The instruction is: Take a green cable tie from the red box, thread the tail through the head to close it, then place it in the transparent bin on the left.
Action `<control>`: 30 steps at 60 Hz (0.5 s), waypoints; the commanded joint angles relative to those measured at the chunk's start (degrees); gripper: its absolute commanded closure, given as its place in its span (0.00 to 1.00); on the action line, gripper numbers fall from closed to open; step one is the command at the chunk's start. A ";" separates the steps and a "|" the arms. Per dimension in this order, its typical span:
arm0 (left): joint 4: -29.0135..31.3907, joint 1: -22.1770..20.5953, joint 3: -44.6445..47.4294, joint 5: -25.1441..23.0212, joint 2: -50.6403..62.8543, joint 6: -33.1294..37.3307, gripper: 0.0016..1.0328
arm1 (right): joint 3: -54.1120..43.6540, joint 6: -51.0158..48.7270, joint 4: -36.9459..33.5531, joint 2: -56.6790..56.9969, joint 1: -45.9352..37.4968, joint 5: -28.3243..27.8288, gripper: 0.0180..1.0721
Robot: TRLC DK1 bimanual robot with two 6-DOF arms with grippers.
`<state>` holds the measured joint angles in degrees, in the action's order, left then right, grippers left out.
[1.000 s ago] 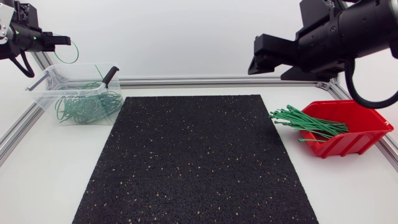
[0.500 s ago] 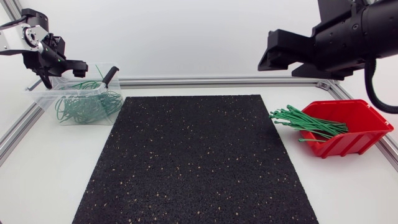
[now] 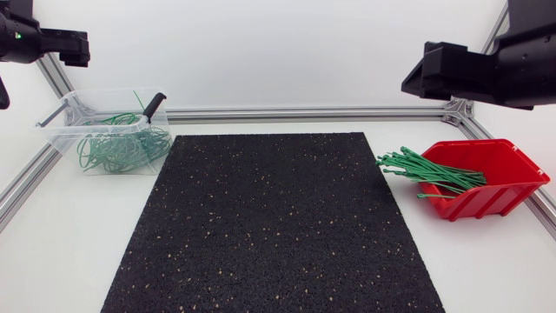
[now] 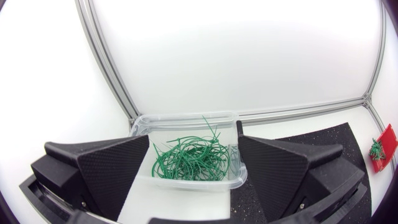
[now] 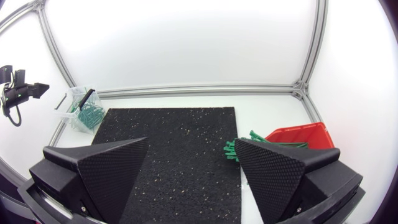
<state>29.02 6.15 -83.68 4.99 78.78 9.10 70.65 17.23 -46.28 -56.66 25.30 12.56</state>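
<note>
At table's right edge: red plastic box [image 3: 499, 174], loose straight green cable ties [image 3: 426, 171] spilling over its inner rim. Right claw [image 5: 191, 143] high above, wide, empty. Left claw [image 4: 193, 149] wide, empty, over clear plastic bin [image 4: 186, 116] at far-left corner. Advice: pinch one overhanging end only, clear of the bundle.

No text can be read in any view; no number, no sign. The red box [image 3: 512, 187] and transparent bin [image 3: 59, 137] bear none.
</note>
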 commanded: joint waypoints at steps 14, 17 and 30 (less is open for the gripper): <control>-0.80 1.76 14.77 -5.87 -14.45 0.30 0.03 | -10.27 -10.20 7.17 9.64 -10.18 1.77 0.04; -0.71 3.52 17.23 -9.13 -16.73 0.21 0.03 | -12.21 -11.52 8.58 11.40 -11.76 1.77 0.04; -1.51 6.86 26.64 -10.62 -24.20 -3.04 0.03 | -20.12 -16.44 13.41 19.05 -18.27 1.33 0.04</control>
<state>28.34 11.99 -60.45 -5.02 57.30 7.92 53.58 3.55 -34.41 -40.10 8.84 13.74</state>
